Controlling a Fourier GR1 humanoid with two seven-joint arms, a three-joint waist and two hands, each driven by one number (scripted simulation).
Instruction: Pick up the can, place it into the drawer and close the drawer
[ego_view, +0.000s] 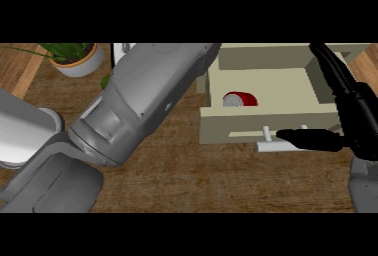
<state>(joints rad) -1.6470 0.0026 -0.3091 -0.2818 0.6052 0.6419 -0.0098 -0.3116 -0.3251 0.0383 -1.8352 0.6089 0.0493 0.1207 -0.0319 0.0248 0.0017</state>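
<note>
The red can (241, 99) lies on its side inside the open beige drawer (251, 125), near the front left of its floor. My right hand (354, 120) is at the drawer's right front corner. One black finger (306, 138) reaches left against the white handle (267, 145), while the others stretch up along the drawer's right wall. The fingers are straight and hold nothing. My left forearm (140, 105) crosses the view from lower left to the top, just left of the drawer; its hand is out of view.
A potted plant (77, 59) stands at the back left on the wooden counter (221, 180). A pale grey rounded shape (22, 132) sits at the left edge. A white object (120, 51) shows behind the left forearm.
</note>
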